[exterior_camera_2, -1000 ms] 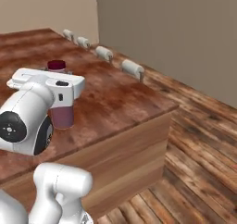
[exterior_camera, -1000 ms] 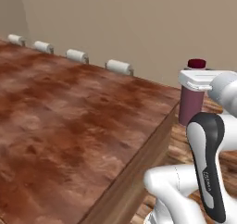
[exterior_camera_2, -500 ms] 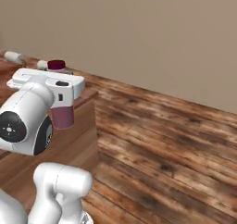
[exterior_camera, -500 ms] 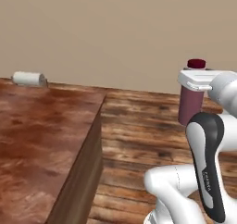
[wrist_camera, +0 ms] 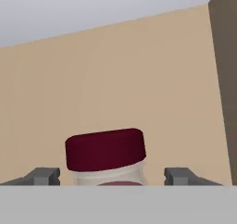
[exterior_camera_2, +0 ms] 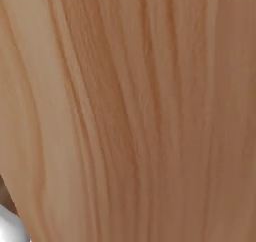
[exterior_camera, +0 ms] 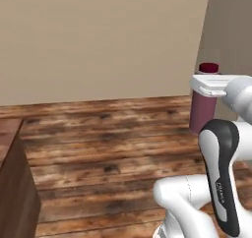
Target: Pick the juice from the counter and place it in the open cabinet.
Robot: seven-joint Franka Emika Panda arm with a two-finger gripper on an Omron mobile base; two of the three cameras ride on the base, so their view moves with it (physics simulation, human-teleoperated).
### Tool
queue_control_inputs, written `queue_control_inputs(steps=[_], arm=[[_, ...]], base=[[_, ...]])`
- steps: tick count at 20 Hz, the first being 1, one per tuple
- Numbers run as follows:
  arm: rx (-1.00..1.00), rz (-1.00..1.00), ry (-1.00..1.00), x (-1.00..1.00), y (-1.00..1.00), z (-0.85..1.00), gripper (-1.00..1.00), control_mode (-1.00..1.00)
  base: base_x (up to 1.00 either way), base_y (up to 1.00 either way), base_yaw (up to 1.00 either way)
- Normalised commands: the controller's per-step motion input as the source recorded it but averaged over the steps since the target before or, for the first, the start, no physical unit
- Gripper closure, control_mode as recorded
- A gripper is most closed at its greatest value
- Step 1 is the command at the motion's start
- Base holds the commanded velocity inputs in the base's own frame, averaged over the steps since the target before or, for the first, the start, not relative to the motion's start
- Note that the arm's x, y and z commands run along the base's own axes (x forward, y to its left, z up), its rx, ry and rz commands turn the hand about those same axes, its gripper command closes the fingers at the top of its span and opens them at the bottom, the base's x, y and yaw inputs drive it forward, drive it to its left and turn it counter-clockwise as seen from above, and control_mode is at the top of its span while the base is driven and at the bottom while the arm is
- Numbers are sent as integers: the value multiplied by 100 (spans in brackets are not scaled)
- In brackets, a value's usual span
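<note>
The juice [exterior_camera: 203, 115] is a small bottle of dark maroon liquid with a maroon cap. It hangs upright at the right of the left base view, above the wooden floor. My gripper [exterior_camera: 204, 91] is shut on it just under the cap. In the hand view the juice cap [wrist_camera: 105, 149] sits between my gripper [wrist_camera: 111, 177] and its two dark fingertips [wrist_camera: 44, 176]. A corner of the counter [exterior_camera: 14, 183] shows at the lower left, well away from the bottle. A light-brown wood-grain panel [exterior_camera_2: 128, 111], seemingly the cabinet's side, stands very close to the right base camera. The cabinet's opening is out of view.
A plank floor [exterior_camera: 108, 148] stretches between the counter corner and the arm. A plain beige wall [exterior_camera: 98, 40] rises behind it and meets a darker wall [exterior_camera: 229, 30] at the right. Beige wall and pale ceiling [wrist_camera: 92, 5] lie ahead of the hand.
The base has turned, so the whole scene slid left: the counter has almost left the left base view and a wood panel now faces the right base camera. The juice stays gripped.
</note>
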Motion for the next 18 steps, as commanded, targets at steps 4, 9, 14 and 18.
queue_control_inputs(steps=[4,9,14,18], arm=[[0,0,0,0,0,0,100,100],[0,0,0,0,0,0,100,100],[0,0,0,0,0,0,100,100],[0,0,0,0,0,0,100,100]], base=[[15,-29,-61],[12,0,-65],[7,0,-63],[0,2,-47]])
